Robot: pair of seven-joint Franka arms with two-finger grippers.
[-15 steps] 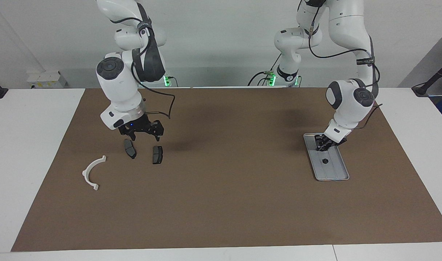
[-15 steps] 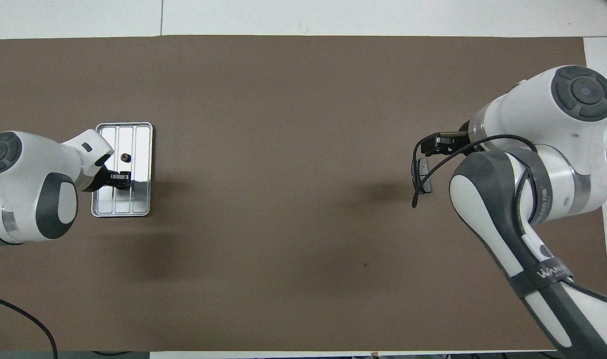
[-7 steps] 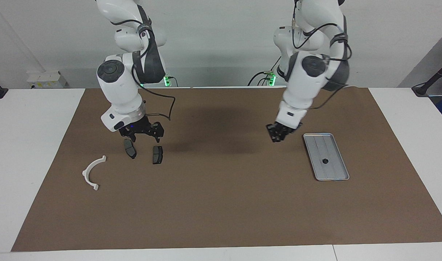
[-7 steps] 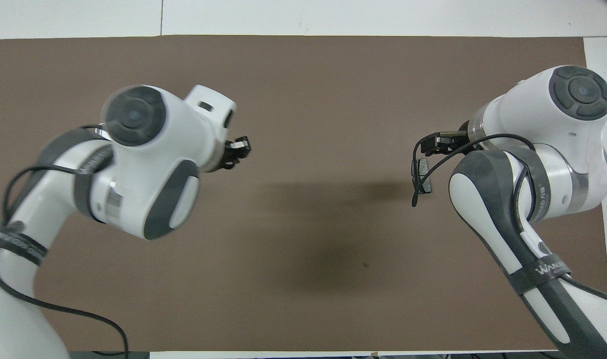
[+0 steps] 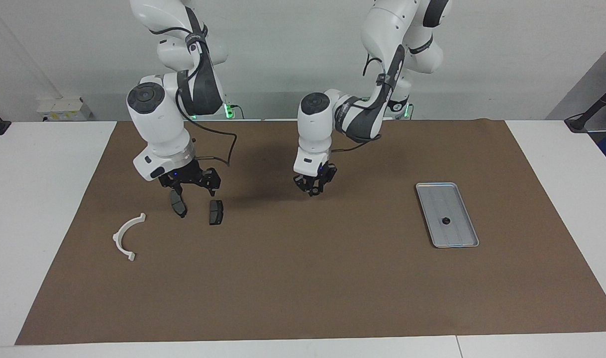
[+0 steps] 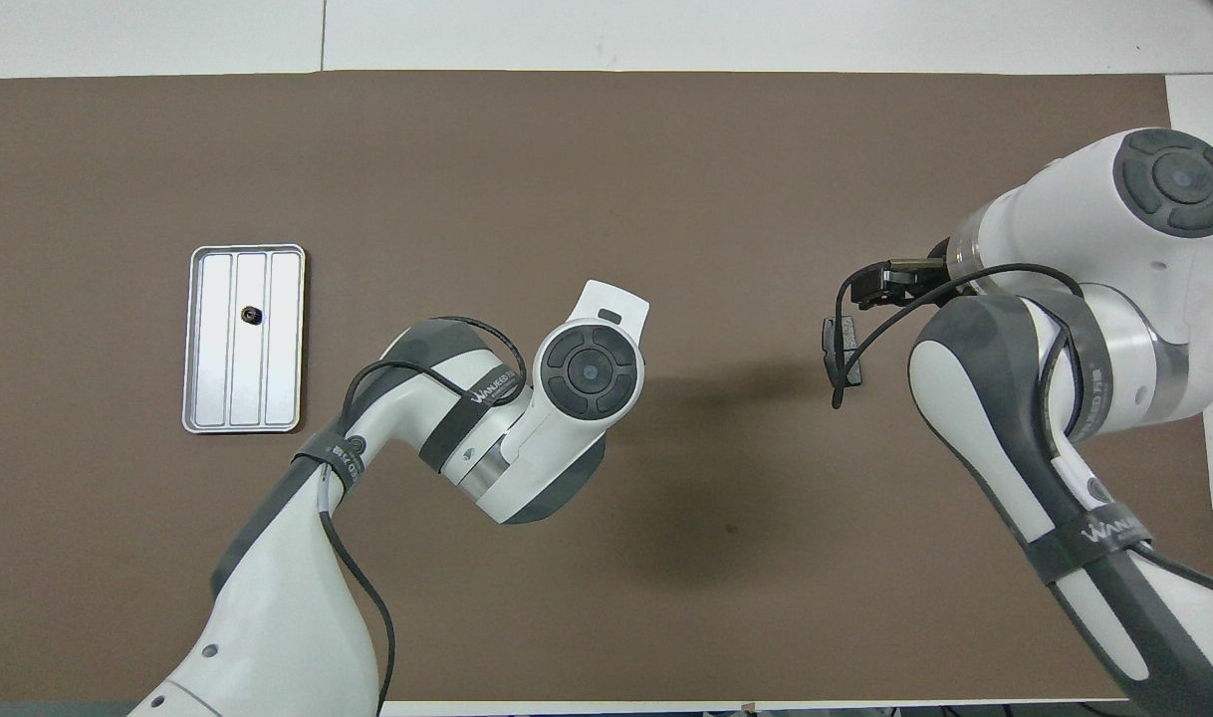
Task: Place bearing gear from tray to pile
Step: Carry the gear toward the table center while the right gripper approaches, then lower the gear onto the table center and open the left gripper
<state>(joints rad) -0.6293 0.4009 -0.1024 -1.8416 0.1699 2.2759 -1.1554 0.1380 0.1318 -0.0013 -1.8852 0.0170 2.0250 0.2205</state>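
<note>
The silver ridged tray (image 5: pixel 457 233) lies toward the left arm's end of the table, with one small dark round part (image 5: pixel 446 221) on it; both also show in the overhead view, tray (image 6: pixel 278 388) and part (image 6: pixel 251 316). My left gripper (image 5: pixel 313 189) hangs low over the bare mat at mid-table, between tray and pile. Anything it holds is too small to make out. The pile lies toward the right arm's end: a white semicircular bracket (image 5: pixel 126 236) and two dark pads (image 5: pixel 178 205) (image 5: pixel 215 212). My right gripper (image 5: pixel 196 188) hovers open well above the two pads.
A brown mat (image 5: pixel 303 278) covers most of the white table. In the overhead view the left arm hides its own gripper, the right arm hides the bracket, and only one pad (image 6: pixel 848 344) shows.
My left gripper has left the tray and swung across the mat to mid-table, toward the pile. The small dark part stays on the tray. The right gripper has barely moved.
</note>
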